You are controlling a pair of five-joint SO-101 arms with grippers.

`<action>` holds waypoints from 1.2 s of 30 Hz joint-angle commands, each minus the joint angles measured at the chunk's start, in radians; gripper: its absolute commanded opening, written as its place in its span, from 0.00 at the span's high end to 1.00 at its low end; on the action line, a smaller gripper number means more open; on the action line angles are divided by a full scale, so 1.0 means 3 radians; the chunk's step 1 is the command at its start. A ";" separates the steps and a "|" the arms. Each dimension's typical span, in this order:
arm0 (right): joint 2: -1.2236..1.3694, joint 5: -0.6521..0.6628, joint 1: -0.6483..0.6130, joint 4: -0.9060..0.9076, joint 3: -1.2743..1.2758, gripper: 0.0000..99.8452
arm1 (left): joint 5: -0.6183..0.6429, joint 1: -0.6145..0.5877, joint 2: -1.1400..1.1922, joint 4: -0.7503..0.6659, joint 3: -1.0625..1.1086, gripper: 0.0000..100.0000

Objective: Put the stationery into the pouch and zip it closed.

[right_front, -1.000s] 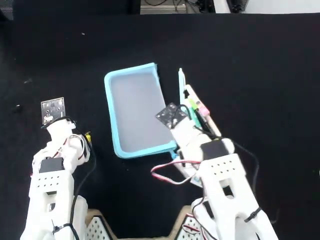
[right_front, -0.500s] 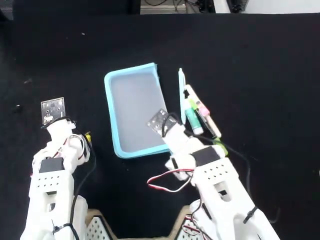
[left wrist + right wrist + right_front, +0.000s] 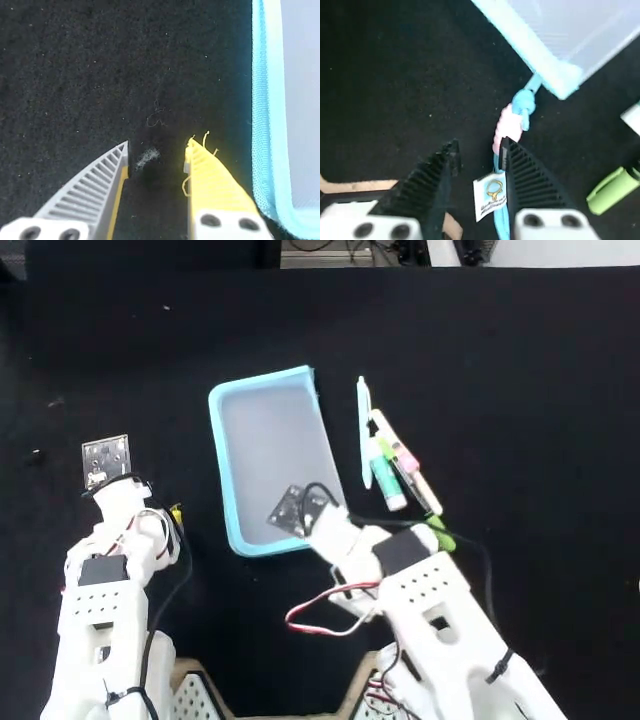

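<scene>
On the left of the black bench (image 3: pixel 500 360) stands the left arm (image 3: pixel 105 575), a square marker plate (image 3: pixel 105 460) at its tip. Its wrist view shows the left end effector (image 3: pixel 157 150) low over bare bench. One finger is grey and the other yellow, and they are moderately apart with nothing between them. The pouch's light blue edge (image 3: pixel 262 125) runs just beside the yellow finger without touching it.

In the middle lies the pouch (image 3: pixel 265 440), flat, with a light blue border and a pale translucent face. Nothing shows inside it.

The right arm (image 3: pixel 425 590) reaches over the pouch's near right corner, and its own marker plate (image 3: pixel 290 510) covers part of that corner. A red and white wire (image 3: pixel 320 612) loops beside the arm. In its wrist view the right end effector (image 3: pixel 479 150) hovers close to the pouch corner (image 3: pixel 562 80), its black fingers a narrow gap apart. A knotted blue and pink zipper cord (image 3: pixel 512 120) runs from the corner into that gap, close against one finger. A small paper tag (image 3: pixel 490 192) hangs between the fingers. They are not pinched on the cord.

Right of the pouch, on the bench, the stationery lies in a loose bundle. It includes a light blue pen (image 3: pixel 362 425) nearest the pouch, a teal marker (image 3: pixel 385 480), a pink highlighter (image 3: pixel 402 454) and a cream pen (image 3: pixel 427 497). A green highlighter (image 3: pixel 443 537) lies next to the right arm.
</scene>
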 commanded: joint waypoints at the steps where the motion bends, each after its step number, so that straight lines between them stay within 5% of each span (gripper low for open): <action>1: -0.0069 0.0072 -0.0051 -0.0297 0.0192 0.87 | -0.0031 0.0008 -0.0026 -0.0036 -0.0049 0.82; 11: -0.0059 0.0210 0.0573 -0.0696 0.0289 0.87 | -0.0031 0.0008 -0.0026 -0.0036 -0.0049 0.82; 28: 0.1297 0.0225 0.0598 -0.0864 -0.0151 0.87 | -0.0031 0.0008 -0.0026 -0.0046 -0.0049 0.82; 32: 0.1445 0.0220 0.0716 -0.1095 -0.0233 0.99 | -0.0031 0.0008 -0.0026 -0.0046 -0.0043 0.82; 36: 0.1220 0.0220 0.0926 -0.0772 -0.0519 0.99 | -0.0031 0.0008 -0.0026 -0.0046 -0.0043 0.82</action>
